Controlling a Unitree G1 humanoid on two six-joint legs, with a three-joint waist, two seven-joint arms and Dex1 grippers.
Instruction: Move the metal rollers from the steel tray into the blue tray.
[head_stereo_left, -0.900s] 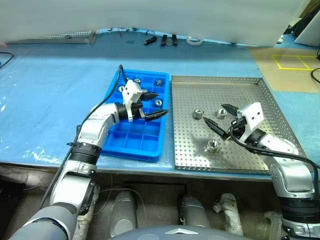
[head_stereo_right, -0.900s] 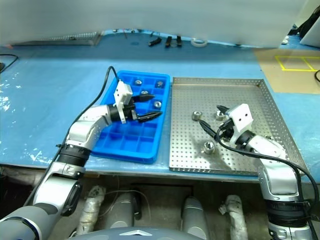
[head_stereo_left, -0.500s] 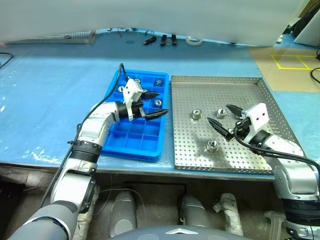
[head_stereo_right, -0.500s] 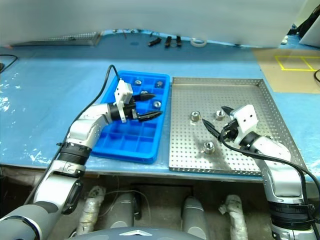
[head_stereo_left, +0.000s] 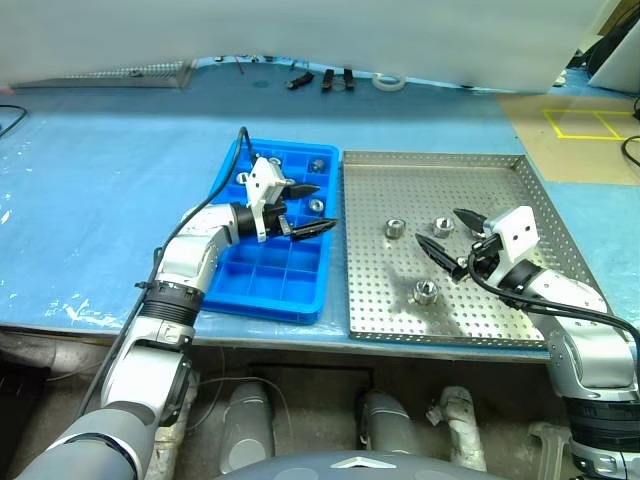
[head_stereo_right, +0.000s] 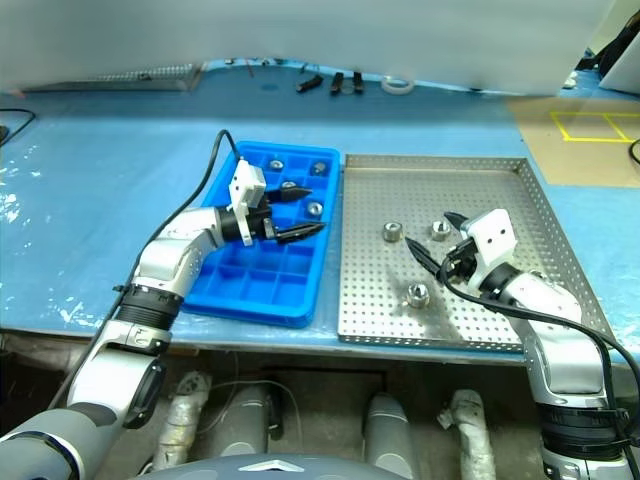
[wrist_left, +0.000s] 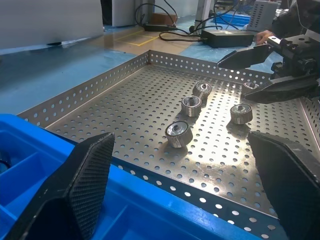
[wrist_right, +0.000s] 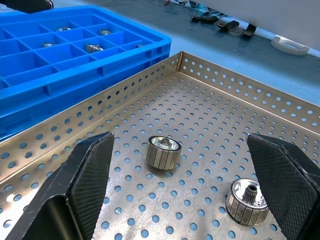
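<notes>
On the pale blue worktop (head_stereo_left: 100, 170), the robot's left gripper (head_stereo_left: 305, 209) hangs over the blue tray (head_stereo_left: 270, 275) at its edge nearest the steel tray, fingers spread wide and holding nothing. A few metal rollers (head_stereo_left: 317, 165) sit in the blue tray's far compartments, at least three as far as can be made out; the near compartments look bare. Just beside it to the right lies the steel tray (head_stereo_left: 500, 165), where loose rollers remain on the perforated floor: one near the middle (head_stereo_left: 395, 228), one a little right of it (head_stereo_left: 442, 227), one closer to the front rim (head_stereo_left: 427, 292). The left wrist view suggests a fourth and a fifth roller (wrist_left: 250, 86) by the right gripper. That right gripper (head_stereo_left: 446, 233) hovers over the steel tray beside these rollers, jaws fully apart and empty, pointing toward the blue tray. By the look of it the job is partly done, with several rollers left to carry across, and the left gripper seems poised to pick the next.
</notes>
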